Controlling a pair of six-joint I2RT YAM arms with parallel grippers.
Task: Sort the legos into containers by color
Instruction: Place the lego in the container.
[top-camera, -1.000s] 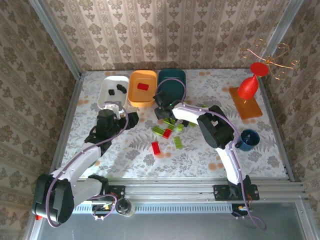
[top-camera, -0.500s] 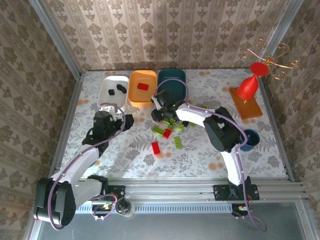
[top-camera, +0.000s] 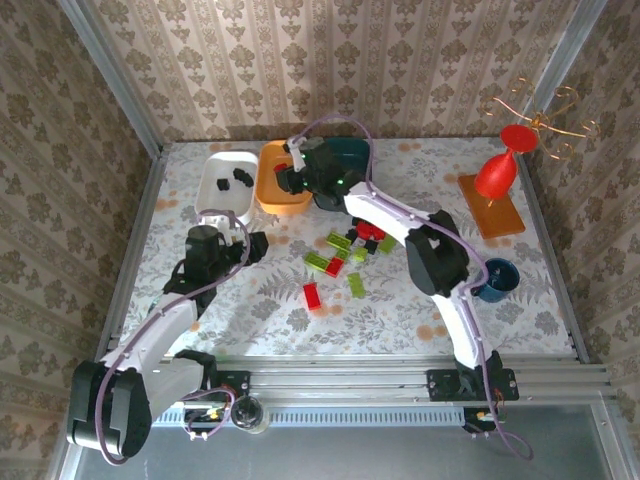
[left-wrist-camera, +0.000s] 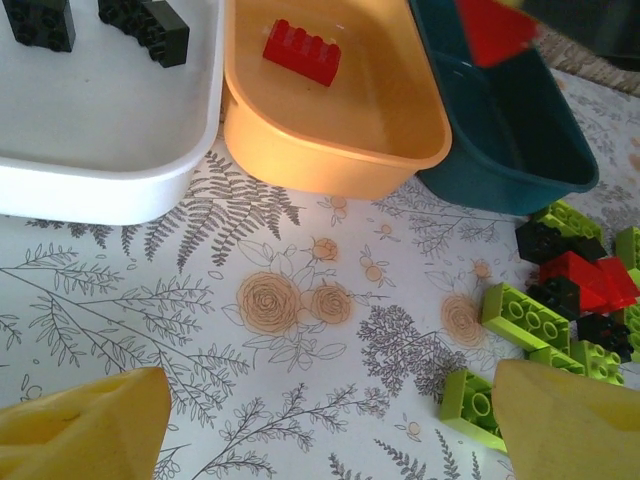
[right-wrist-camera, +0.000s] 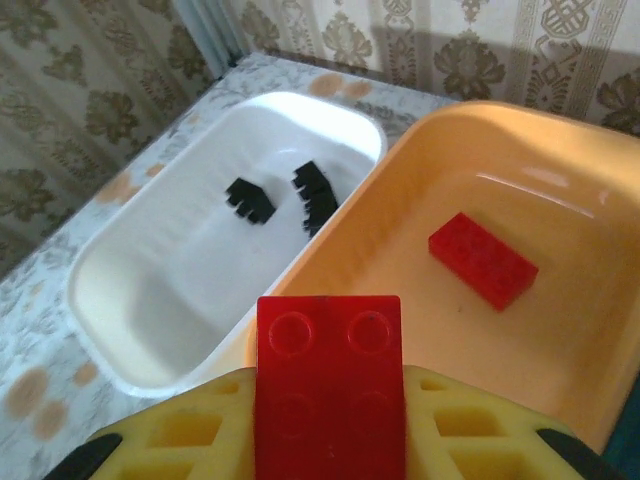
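Three containers stand in a row at the back: white tray (top-camera: 226, 185) with black legos (right-wrist-camera: 248, 198), orange tray (top-camera: 275, 197) with one red lego (right-wrist-camera: 483, 260), dark teal tray (top-camera: 350, 168). My right gripper (top-camera: 293, 177) hangs over the orange tray, shut on a red brick (right-wrist-camera: 328, 385). A pile of lime green, red and black legos (top-camera: 350, 248) lies mid-table; a red brick (top-camera: 312, 296) and a green one (top-camera: 355, 285) lie apart. My left gripper (left-wrist-camera: 325, 430) stands open above bare cloth, a green brick (left-wrist-camera: 470, 405) beside its right finger.
A dark blue cup (top-camera: 495, 278) stands at the right by the right arm's elbow. A red vase-shaped object (top-camera: 497, 172) stands on a wooden board (top-camera: 492, 212) at the back right. Wallpapered walls close in the table on three sides.
My right gripper shut on a red brick at the pile, lifted it and carried it back-left over the orange tray. The left gripper opened a little wider and barely moved.
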